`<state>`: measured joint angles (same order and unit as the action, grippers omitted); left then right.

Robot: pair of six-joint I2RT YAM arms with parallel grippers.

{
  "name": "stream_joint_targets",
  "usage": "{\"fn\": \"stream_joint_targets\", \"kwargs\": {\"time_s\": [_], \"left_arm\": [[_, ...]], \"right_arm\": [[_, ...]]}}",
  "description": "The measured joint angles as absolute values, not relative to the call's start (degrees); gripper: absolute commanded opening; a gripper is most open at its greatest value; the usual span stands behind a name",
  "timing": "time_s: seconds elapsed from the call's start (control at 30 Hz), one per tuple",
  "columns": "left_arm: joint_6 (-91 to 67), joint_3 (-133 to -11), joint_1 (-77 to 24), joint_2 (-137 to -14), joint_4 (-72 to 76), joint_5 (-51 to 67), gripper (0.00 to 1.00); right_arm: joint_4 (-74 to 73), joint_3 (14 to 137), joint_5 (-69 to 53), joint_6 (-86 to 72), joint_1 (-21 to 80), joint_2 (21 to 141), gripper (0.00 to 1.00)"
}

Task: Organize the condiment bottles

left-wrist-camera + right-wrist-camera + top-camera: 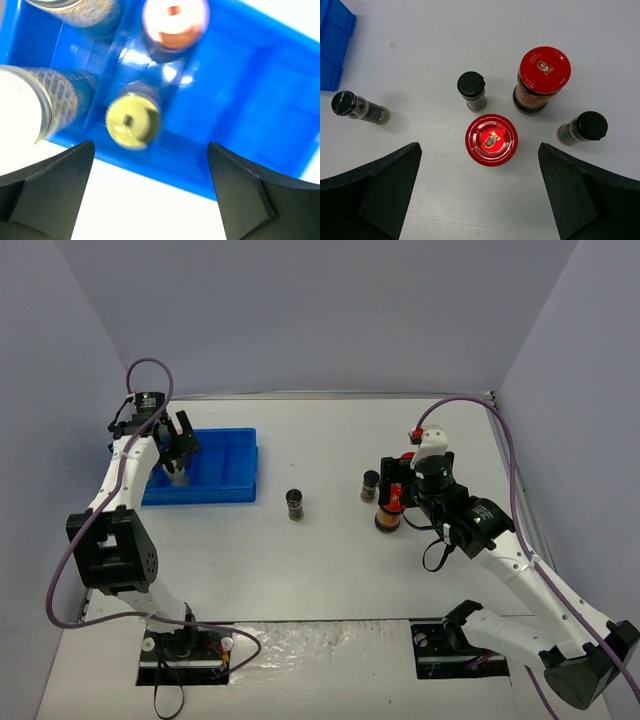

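Observation:
My left gripper (178, 445) hangs open and empty over the blue bin (222, 492). In the left wrist view the left gripper (150, 150) is above the bin's wall (240, 115). Inside stand a yellow-green-capped jar (133, 122), a pink-capped jar (175, 22) and two silver-lidded jars (25, 107) (80, 12). My right gripper (398, 485) (480, 146) is open above a red-lidded jar (491, 139), not touching it. A second red-lidded orange-brown jar (544, 75) and three black-capped jars (471, 87) (585, 127) (352, 106) stand around it.
The jars outside the bin stand on the white table (320, 570): one black-capped jar (294, 503) alone mid-table, another (370, 483) beside the right gripper. Grey walls enclose the table at the back and both sides. The bin's corner (332, 45) shows in the right wrist view.

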<state>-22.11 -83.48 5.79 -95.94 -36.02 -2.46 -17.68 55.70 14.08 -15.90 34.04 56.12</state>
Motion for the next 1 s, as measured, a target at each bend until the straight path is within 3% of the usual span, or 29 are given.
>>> {"fn": "stream_joint_targets", "kwargs": {"time_s": [0.1,0.33,0.57,0.73,1.0], "left_arm": [[-22.4,-83.1,1.2,-90.0,-36.7,-2.7,0.96],[-22.6,-79.6,-20.5,-79.3,-34.8,-0.7,0.97],[-21.9,-78.1,-36.4,-84.2,-33.8,-0.2,0.97],[-21.1,-78.2,-39.6,-92.0,-33.6,-0.5,0.95],[-20.2,-79.9,-39.6,-100.2,-34.6,-2.2,0.75]], "right_arm": [[-17.6,55.7,13.9,-15.9,34.0,56.1,1.00],[-17.4,55.7,13.6,-16.0,34.0,56.1,1.00],[-17.4,55.7,13.7,-16.0,34.0,56.1,1.00],[-17.3,55.7,13.7,-16.0,34.0,56.0,1.00],[-17.3,55.3,13.7,-16.0,34.0,55.2,1.00]]}}
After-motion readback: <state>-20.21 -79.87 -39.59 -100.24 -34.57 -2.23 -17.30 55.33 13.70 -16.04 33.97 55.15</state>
